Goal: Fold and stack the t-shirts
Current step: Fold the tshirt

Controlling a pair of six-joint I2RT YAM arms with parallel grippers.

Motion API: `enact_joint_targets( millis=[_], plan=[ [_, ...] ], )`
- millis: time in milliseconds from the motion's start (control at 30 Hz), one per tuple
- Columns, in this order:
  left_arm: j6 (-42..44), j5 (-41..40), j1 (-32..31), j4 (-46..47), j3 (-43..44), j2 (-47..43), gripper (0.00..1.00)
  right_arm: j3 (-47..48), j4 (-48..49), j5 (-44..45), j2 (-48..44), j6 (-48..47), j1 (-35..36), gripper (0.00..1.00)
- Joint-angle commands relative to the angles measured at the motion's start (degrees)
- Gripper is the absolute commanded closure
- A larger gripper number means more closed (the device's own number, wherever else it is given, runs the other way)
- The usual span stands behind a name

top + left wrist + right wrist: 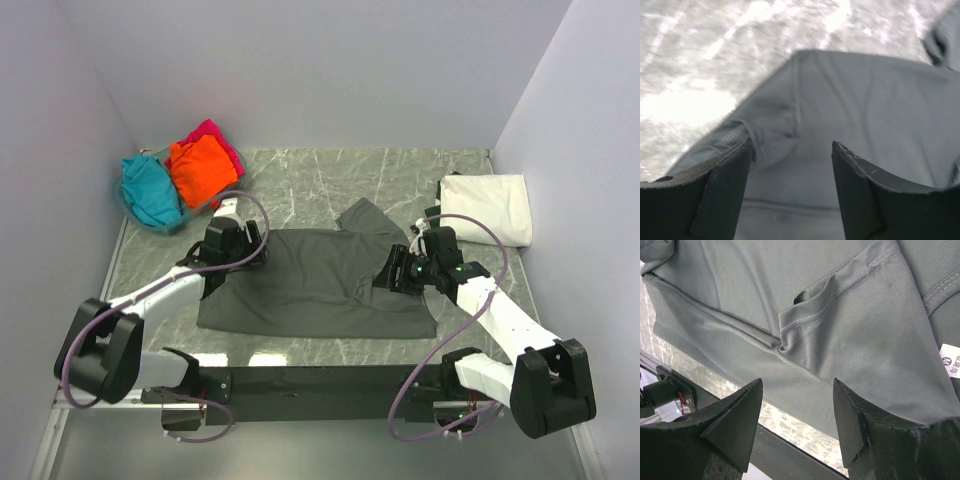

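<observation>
On the table (400, 180) the grey shirt (320, 285) is lying spread in the middle, the white shirt (487, 208) is sitting folded at the back right, and the teal, orange and magenta shirts (190, 175) are lying bunched at the back left. The grey shirt's fold is judged to be starting: the left gripper (792, 145) is closing as it moves over its far left corner, the right gripper (797, 382) is being held spread over its right end near the label (951, 360), no cloth pinched. Next, each is to be lowered and closed on one edge.

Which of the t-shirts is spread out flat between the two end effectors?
The dark grey t-shirt, lying open mid-table. The white one sits folded at right; the orange, teal and magenta ones are bunched at back left.
</observation>
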Motion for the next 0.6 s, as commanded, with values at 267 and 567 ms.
enact_joint_targets(
  millis=[267,567],
  plan=[
    [-4.42,-8.41,0.31,-6.62,10.44,12.41,0.42,0.37,1.04,0.71,-2.63,-1.01,-0.24,0.35],
    [-6.36,-8.41,0.31,-7.35,8.96,12.15,0.53,0.02,2.17,0.36,-1.75,-0.83,-0.24,0.35]
  ],
)
